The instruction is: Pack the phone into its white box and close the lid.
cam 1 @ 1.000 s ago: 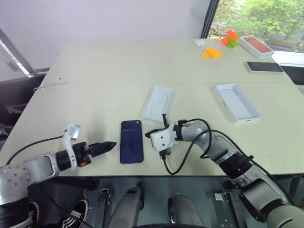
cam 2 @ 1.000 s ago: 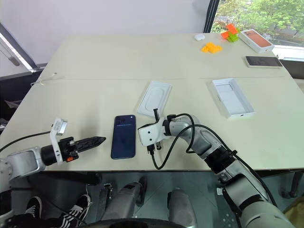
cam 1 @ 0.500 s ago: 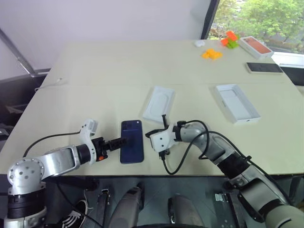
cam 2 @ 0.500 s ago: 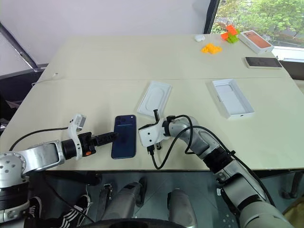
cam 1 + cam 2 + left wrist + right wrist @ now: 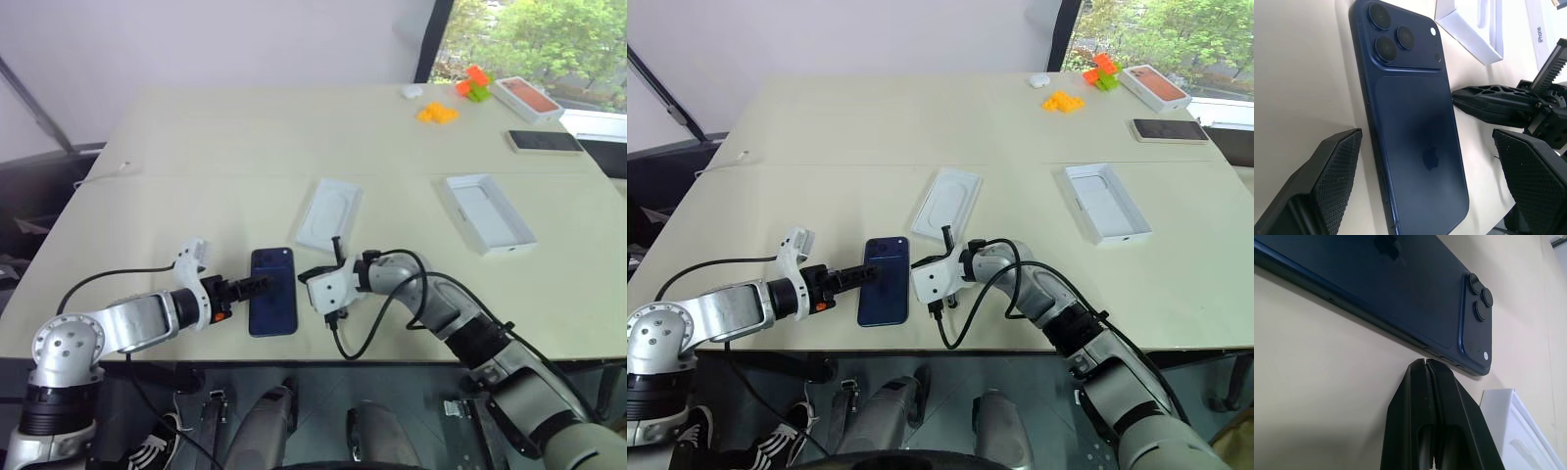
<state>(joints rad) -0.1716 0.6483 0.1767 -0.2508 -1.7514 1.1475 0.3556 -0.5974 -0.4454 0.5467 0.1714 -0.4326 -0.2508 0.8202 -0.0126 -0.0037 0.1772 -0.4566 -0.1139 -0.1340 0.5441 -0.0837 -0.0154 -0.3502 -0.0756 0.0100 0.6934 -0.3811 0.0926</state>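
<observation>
The dark navy phone [image 5: 272,304] lies back up near the table's front edge, with its camera cluster at the far end. My left gripper [image 5: 257,285] is open over the phone, reaching in from the left. In the left wrist view its fingers [image 5: 1334,161] stand wide on either side of the phone [image 5: 1410,122]. My right gripper [image 5: 1425,363] is shut, and its tip rests on the table just beside the phone's right edge [image 5: 1400,293]. The shallow white box [image 5: 328,213] lies just beyond the phone. The walled white lid [image 5: 487,211] lies open side up, farther right.
At the far right lie an orange-topped box [image 5: 527,95], a black phone [image 5: 546,139], orange blocks [image 5: 437,111] and a small white object [image 5: 411,89]. The table's front edge runs right below the phone and both arms. A thin cable [image 5: 120,167] lies at the left edge.
My left gripper has moved right, from a short way off the phone to over it, and its wrist has rolled. The right arm and the phone have stayed put.
</observation>
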